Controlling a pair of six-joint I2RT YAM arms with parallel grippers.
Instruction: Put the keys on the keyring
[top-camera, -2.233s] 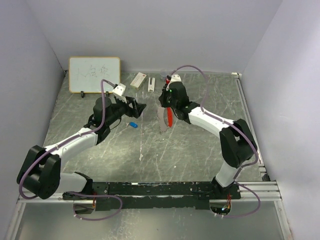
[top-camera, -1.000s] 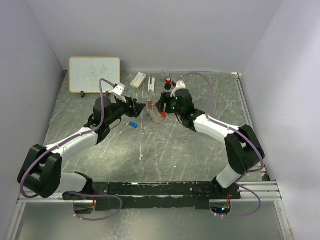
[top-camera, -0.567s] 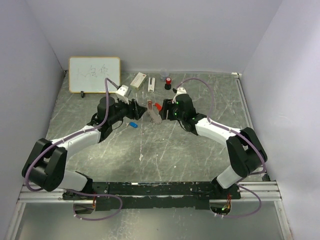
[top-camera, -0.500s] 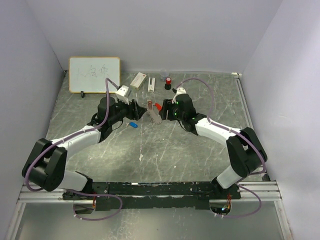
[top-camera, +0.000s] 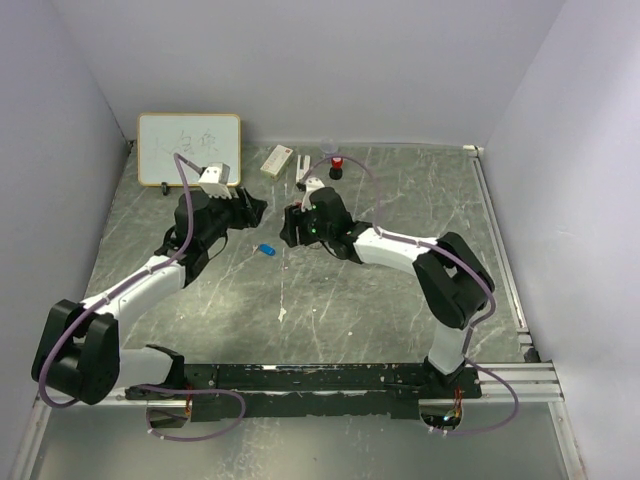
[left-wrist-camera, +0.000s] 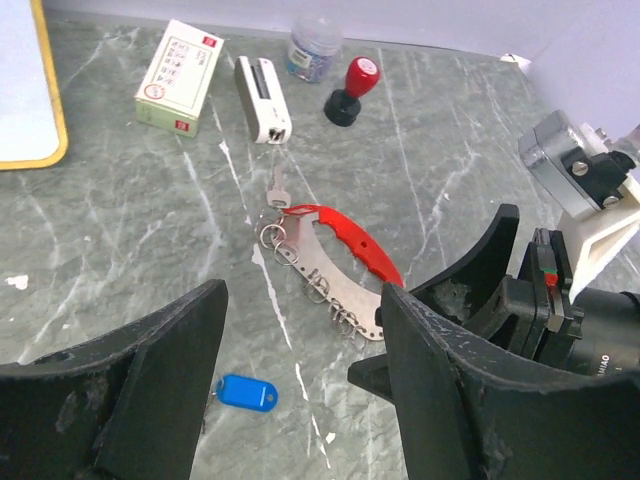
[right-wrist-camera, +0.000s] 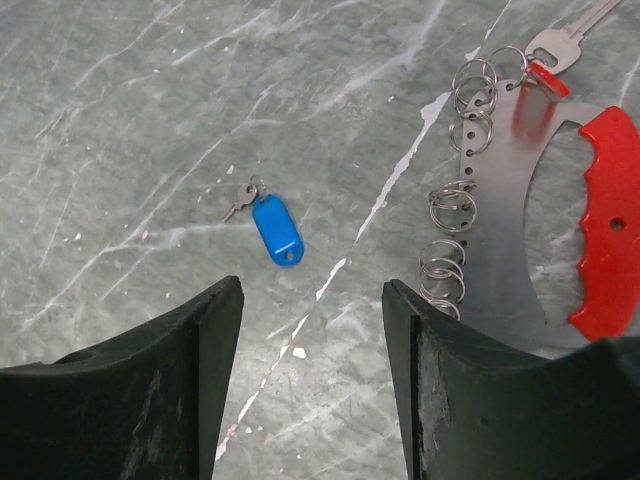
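The keyring lies flat on the table: a curved red strap (left-wrist-camera: 345, 235) joined to a grey strip (left-wrist-camera: 330, 285) that carries several wire rings (right-wrist-camera: 445, 265). A silver key rests at its far end, touching the end rings. The blue-headed key (right-wrist-camera: 277, 229) lies apart, to the left of the strip (top-camera: 265, 249). My left gripper (left-wrist-camera: 302, 300) hovers open and empty above both. My right gripper (right-wrist-camera: 312, 290) is open too, low over the bare table between the blue key and the strip. From above it hides the keyring (top-camera: 290, 226).
At the back stand a white box (left-wrist-camera: 178, 78), a white stapler-like piece (left-wrist-camera: 262, 85), a clear jar (left-wrist-camera: 314, 45) and a small red-and-black bottle (left-wrist-camera: 350, 88). A whiteboard (top-camera: 188, 148) leans at the back left.
The keyring, held up between both grippers earlier, now lies on the table. My right arm swung left and down over it. My left gripper drew back to the left.
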